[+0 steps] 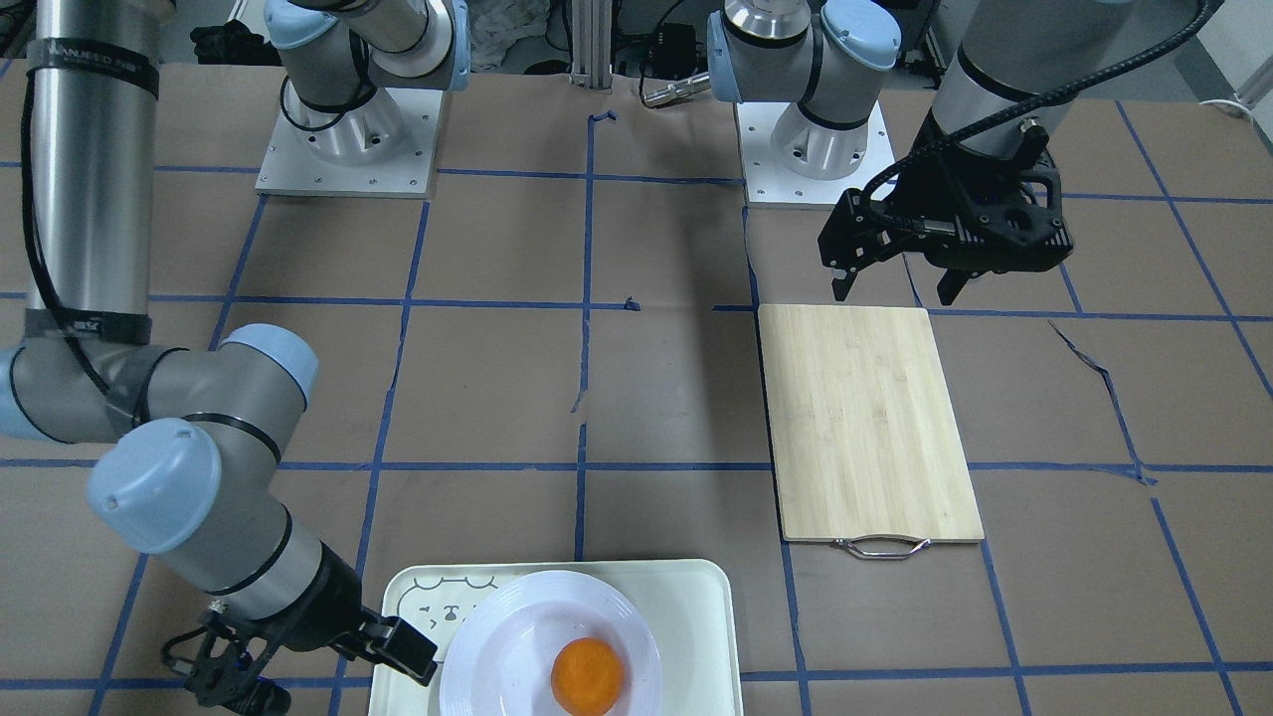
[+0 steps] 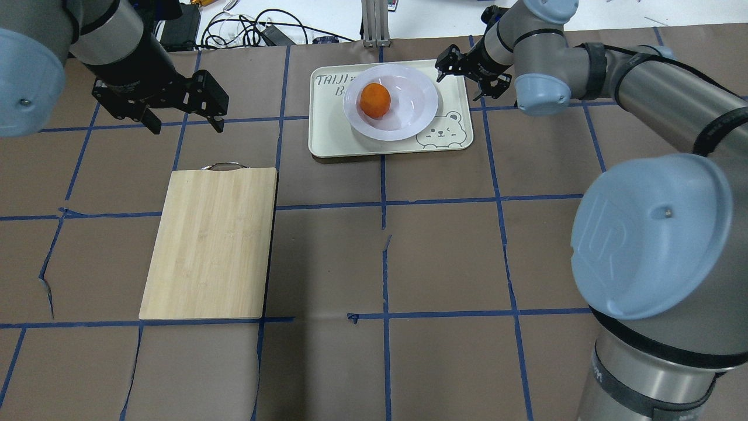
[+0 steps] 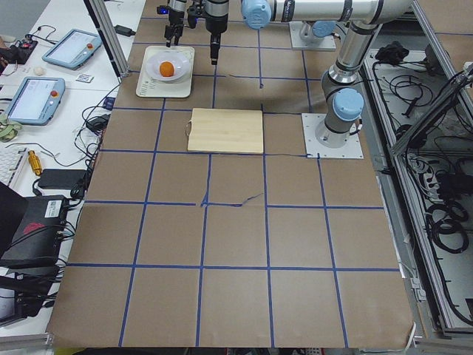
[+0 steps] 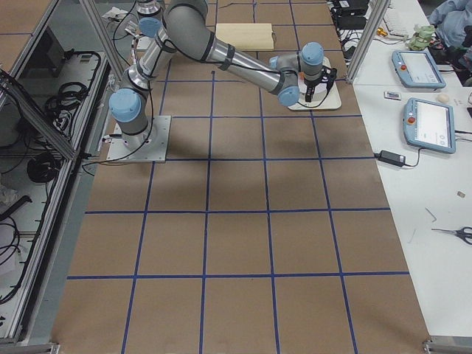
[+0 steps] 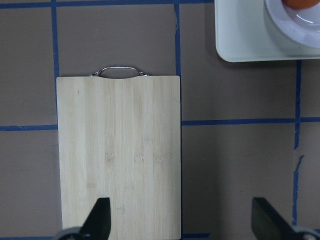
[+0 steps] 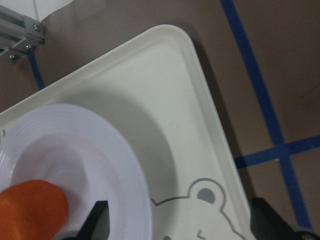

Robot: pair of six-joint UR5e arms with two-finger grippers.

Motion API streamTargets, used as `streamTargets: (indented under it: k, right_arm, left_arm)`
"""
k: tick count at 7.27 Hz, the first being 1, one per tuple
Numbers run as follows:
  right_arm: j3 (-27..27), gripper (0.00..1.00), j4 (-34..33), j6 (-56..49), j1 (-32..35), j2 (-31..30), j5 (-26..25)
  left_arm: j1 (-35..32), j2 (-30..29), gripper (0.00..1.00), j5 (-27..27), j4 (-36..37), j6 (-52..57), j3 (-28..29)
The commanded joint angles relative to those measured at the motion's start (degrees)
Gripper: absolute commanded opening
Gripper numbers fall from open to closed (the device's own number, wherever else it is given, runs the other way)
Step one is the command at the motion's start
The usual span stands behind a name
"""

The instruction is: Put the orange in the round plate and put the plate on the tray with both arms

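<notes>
The orange [image 2: 374,100] lies in the well of the white round plate [image 2: 418,114], which rests on the pale tray [image 2: 333,137] at the table's far middle. My right gripper [image 2: 461,85] hovers open at the tray's bear-face end; in its wrist view the gripper [image 6: 182,225] holds nothing, with the plate's rim [image 6: 125,165] and the tray [image 6: 165,95] below. My left gripper [image 2: 188,128] hangs open and empty above the table, over the right edge of the cutting board [image 2: 207,242], well left of the tray.
The wooden cutting board [image 1: 865,423] with its metal handle [image 1: 882,547] lies on the robot's left half. Both arm bases [image 1: 348,139] stand at the robot's edge. Cables and an aluminium post [image 2: 374,23] line the far edge. Tablets [image 3: 33,100] sit on a side table.
</notes>
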Motion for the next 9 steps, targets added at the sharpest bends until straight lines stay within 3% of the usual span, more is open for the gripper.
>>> streamTargets:
  k: [1,3,4,6,9]
  right_arm:
    - [0.3,1.0,17.5,-14.0,-0.3,-11.5,-15.1]
    - [0.7,1.0,33.9,-13.7,0.1,-23.3,-14.8]
    - [0.9,1.0,38.7,-13.8,1.0,-28.0,-14.9]
    - [1.0,1.0,41.6,-14.2,1.2,-32.7,-14.9]
    - [1.0,1.0,41.6,-14.4,1.2,-32.6,-14.9]
  left_arm:
    - [-0.2,0.0,1.0,-0.2,0.0,0.1,-0.2]
    - [0.1,0.2,1.0,0.0,-0.2,0.1,-0.1]
    - [0.2,0.6,1.0,0.0,-0.3,0.1,-0.1]
    - [0.3,0.6,1.0,-0.1,-0.3,0.1,-0.2]
    - [0.3,0.6,1.0,0.0,-0.3,0.1,-0.3]
